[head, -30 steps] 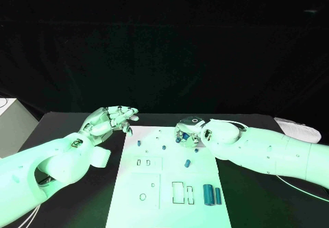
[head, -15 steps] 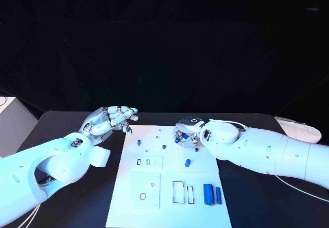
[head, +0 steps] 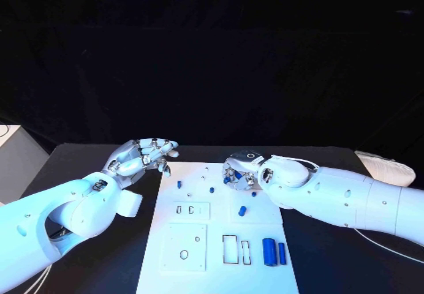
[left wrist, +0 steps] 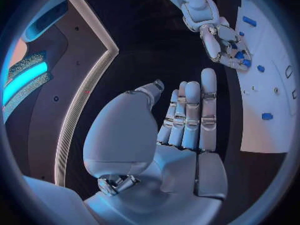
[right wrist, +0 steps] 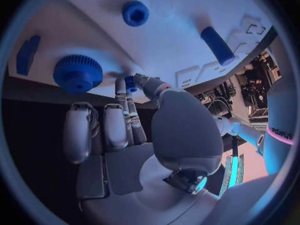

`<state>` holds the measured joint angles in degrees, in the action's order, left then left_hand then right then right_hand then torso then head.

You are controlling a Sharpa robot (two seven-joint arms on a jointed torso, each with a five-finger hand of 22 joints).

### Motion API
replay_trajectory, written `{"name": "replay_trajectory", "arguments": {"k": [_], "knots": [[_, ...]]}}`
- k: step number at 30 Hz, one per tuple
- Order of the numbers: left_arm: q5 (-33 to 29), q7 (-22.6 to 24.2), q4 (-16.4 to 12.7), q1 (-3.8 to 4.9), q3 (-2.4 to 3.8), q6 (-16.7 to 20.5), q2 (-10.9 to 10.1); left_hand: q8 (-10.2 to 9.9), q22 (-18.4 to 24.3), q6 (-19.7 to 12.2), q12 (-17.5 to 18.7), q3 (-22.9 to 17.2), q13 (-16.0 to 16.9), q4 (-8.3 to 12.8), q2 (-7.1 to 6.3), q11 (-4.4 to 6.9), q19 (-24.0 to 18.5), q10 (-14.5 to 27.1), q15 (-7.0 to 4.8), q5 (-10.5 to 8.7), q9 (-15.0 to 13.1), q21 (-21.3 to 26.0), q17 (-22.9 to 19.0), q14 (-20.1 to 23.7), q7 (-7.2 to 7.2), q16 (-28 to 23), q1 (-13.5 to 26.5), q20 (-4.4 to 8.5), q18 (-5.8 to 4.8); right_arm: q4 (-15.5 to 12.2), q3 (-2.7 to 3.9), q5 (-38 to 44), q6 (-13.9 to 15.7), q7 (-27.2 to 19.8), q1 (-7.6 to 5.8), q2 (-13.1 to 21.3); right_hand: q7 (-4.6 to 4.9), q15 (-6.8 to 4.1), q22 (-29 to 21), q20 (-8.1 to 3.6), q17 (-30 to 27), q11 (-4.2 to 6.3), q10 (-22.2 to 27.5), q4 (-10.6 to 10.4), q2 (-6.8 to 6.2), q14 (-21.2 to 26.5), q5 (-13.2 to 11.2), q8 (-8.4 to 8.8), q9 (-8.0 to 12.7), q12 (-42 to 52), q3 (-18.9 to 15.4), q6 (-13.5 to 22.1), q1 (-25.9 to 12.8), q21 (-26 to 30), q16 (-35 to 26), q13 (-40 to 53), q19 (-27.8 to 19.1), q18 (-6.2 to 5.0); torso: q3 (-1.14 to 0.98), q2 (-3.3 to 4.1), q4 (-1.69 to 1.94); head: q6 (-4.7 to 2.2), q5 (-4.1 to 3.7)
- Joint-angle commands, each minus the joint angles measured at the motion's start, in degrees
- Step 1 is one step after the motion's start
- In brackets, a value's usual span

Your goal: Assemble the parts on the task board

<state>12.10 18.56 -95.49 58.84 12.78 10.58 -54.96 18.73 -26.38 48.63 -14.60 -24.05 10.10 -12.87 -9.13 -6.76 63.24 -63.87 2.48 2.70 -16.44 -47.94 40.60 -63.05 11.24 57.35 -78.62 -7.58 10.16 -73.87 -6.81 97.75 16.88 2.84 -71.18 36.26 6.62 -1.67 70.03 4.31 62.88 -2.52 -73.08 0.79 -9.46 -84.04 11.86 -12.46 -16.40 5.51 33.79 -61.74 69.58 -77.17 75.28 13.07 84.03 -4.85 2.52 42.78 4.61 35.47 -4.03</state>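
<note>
You have the black worktop (head: 106,257) under everything, and on it the long white rectangular task board (head: 216,269), running from near the robot's body to the space between the two arms.

Your left robot hand (head: 141,157) hangs just off the board's far left corner, clear of it, fingers held out side by side and thumb apart, with nothing in it.

Your right robot hand (head: 238,173) sits over the far end of the board, and its thumb and a finger pinch a small blue part (right wrist: 130,82); two of the other fingers curl in toward the palm. In the right wrist view a blue toothed gear (right wrist: 77,73) and a smaller blue round knob (right wrist: 135,13) stand on the board close to that pinch.

Nearer the robot, two dark blue cylinders (head: 274,251) lie side by side by the board's right edge, and a small blue peg (head: 241,211) stands mid-board.
</note>
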Motion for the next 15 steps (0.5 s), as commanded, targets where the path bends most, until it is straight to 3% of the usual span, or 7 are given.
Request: {"name": "replay_trajectory", "arguments": {"k": [1, 15], "knots": [[0.2, 0.0, 0.0, 0.01, 0.05, -1.2, 0.1, 0.3, -0.1, -0.5, -0.4, -0.4, 0.1, 0.0, 0.61, -0.05, -0.3, 0.4, 0.07, 0.22, -0.1, -0.4, 0.0, 0.3, 0.05, 0.3, -0.3, -0.04, 0.28, -0.5, 0.02, -1.5, 3.2, 1.3, 0.05, 0.2, -0.36, -0.42, 0.2, -0.54, 0.2, 0.08, -0.8, 0.1, 0.98, -1.4, 0.4, -1.51, -2.7, 0.3, 0.6, -0.8, 1.0, -0.3, 0.5, 0.3, 0.2, 1.13, 0.01, 0.08, 0.02, -0.1, 0.0], [0.6, -0.3, 0.3, 0.01, 0.05, -1.2, 0.1, 0.4, -0.4, -0.6, -0.6, -0.8, 0.2, 0.4, 0.67, -0.09, -0.7, 0.7, 0.09, 0.21, -0.2, -0.8, -0.1, 0.5, 0.11, 0.3, -0.7, -0.09, 0.29, -1.2, 0.25, -1.5, 8.3, 6.1, 0.06, -0.6, -0.38, -0.54, 0.5, -0.71, 0.3, 0.15, -1.0, 0.4, 0.55, -1.3, 0.8, -2.14, -3.8, 0.1, 0.8, -0.8, 1.3, -0.4, 0.7, 0.7, 0.2, 1.16, 0.16, 0.25, 0.13, -0.64, 0.11]]}}
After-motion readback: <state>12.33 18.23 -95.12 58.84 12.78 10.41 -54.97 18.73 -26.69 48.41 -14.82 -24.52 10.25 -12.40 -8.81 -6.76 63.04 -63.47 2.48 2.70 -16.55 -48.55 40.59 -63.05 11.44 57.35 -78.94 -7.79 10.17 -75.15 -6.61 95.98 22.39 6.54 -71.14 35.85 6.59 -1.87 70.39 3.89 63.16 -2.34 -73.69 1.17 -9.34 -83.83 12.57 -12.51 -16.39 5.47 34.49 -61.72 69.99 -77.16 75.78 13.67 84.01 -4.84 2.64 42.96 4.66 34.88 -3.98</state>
